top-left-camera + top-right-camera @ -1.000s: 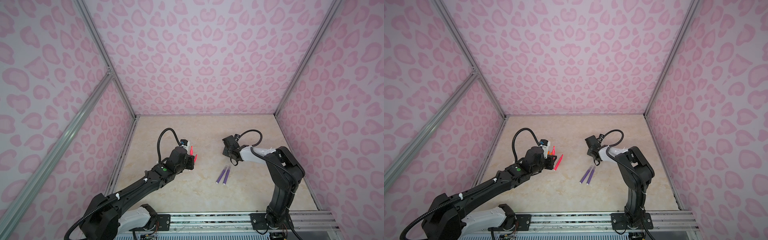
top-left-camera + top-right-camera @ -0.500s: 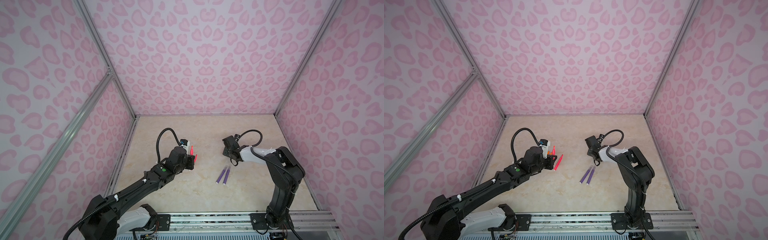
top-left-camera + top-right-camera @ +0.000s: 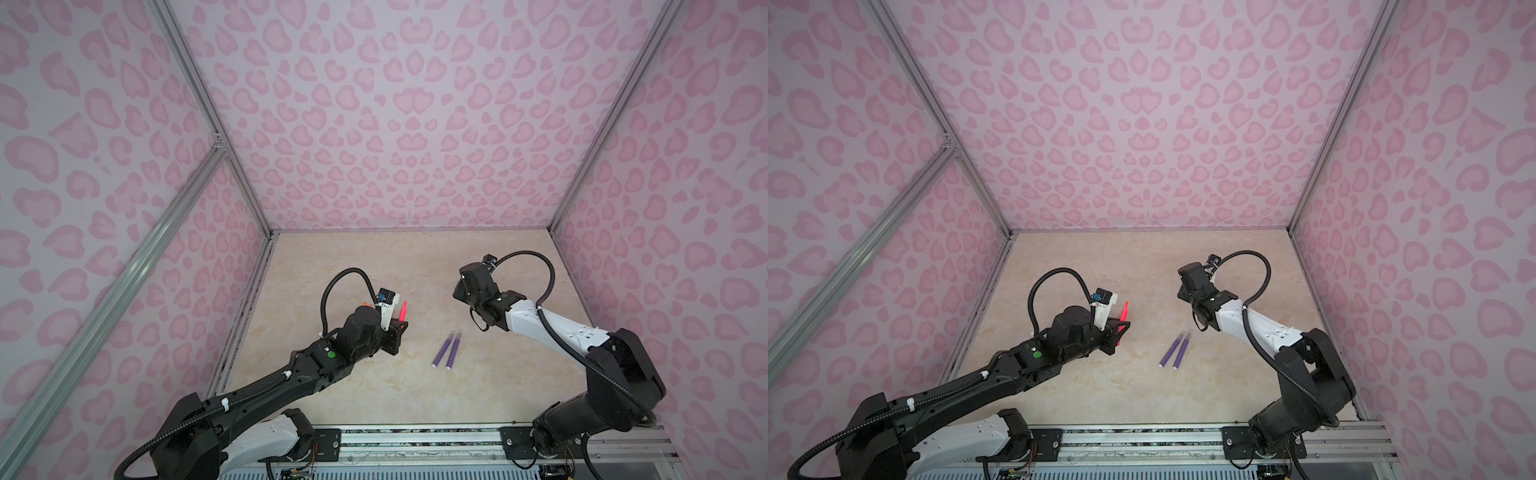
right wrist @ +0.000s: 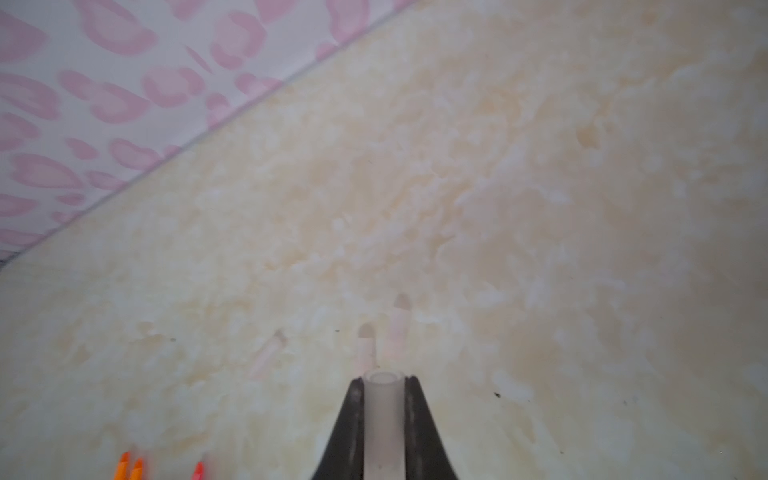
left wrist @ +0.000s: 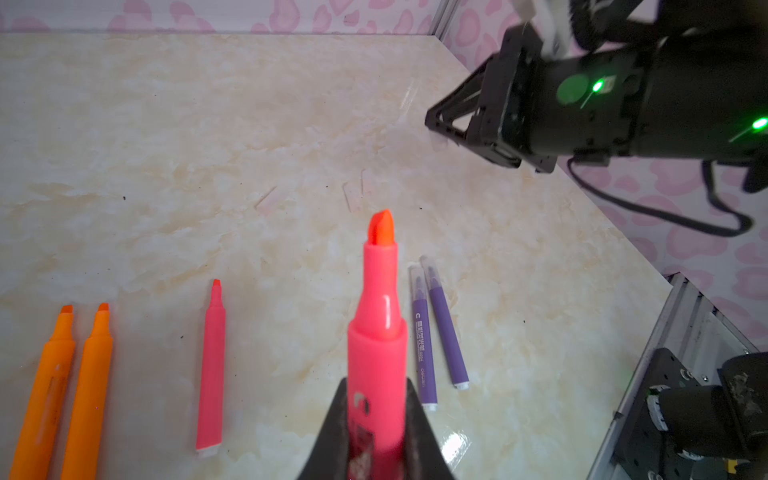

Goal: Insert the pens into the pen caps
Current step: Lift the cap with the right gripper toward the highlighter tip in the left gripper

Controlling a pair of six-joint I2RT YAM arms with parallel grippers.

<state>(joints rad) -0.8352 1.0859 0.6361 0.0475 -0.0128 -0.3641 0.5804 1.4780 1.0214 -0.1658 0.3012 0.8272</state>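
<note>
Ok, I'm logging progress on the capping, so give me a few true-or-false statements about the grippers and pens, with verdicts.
1. The left gripper holds a pink pen. True.
2. The right gripper is empty. False: it is shut on a clear cap.
3. The two purple pens lie side by side on the table. True.
4. The orange pens wear caps. False: their tips are bare.
5. The held pen is already in the held cap. False: the two grippers are apart.
</note>
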